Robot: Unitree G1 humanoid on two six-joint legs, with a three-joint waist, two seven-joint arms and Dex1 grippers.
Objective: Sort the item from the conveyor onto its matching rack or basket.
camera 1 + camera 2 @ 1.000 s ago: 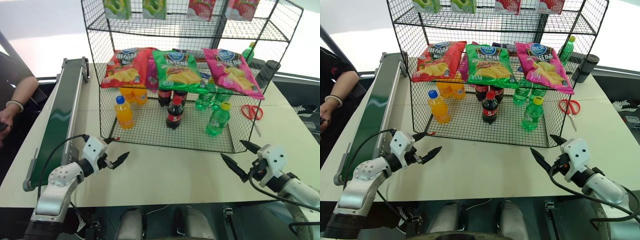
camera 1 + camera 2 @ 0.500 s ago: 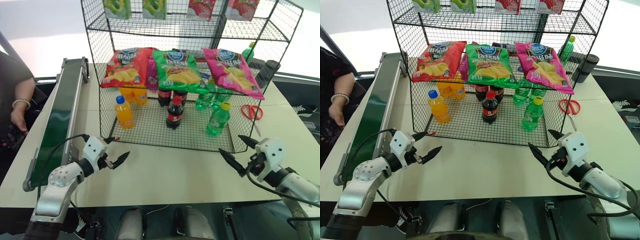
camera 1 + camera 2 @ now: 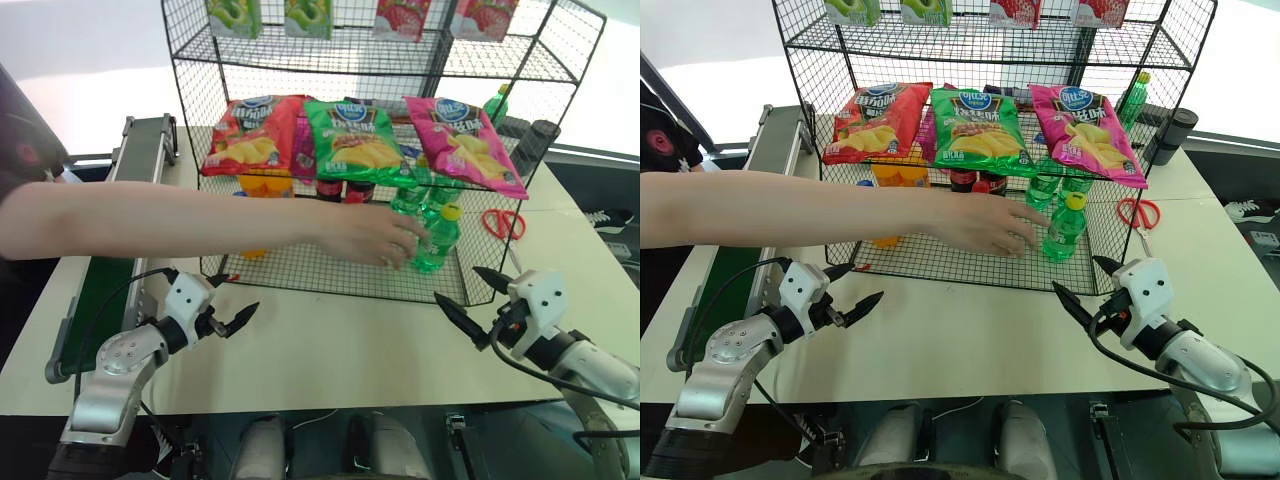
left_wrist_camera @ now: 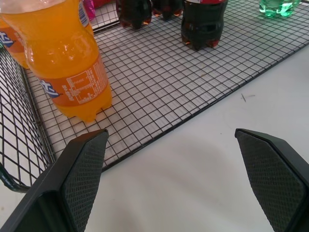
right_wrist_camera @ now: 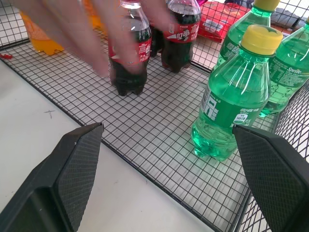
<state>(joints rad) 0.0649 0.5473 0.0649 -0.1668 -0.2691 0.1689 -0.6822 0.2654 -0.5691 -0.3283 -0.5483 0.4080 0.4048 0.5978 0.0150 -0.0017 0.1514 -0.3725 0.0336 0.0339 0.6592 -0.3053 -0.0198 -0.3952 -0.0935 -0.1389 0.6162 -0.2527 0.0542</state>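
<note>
green bottle (image 5: 235, 96) upright on rack (image 5: 159, 140), just beyond open right claw (image 3: 1078, 285)

Blocked across the rack's (image 3: 300, 275) open bottom tier by a person's forearm (image 3: 170, 220), hand (image 3: 372, 235) right at the green bottle (image 3: 436, 240); bare white surface (image 3: 340, 340) open in front.

White table (image 3: 330, 340): conveyor (image 3: 105, 290), wire rack (image 3: 330, 270), red scissors (image 3: 503, 224).
</note>
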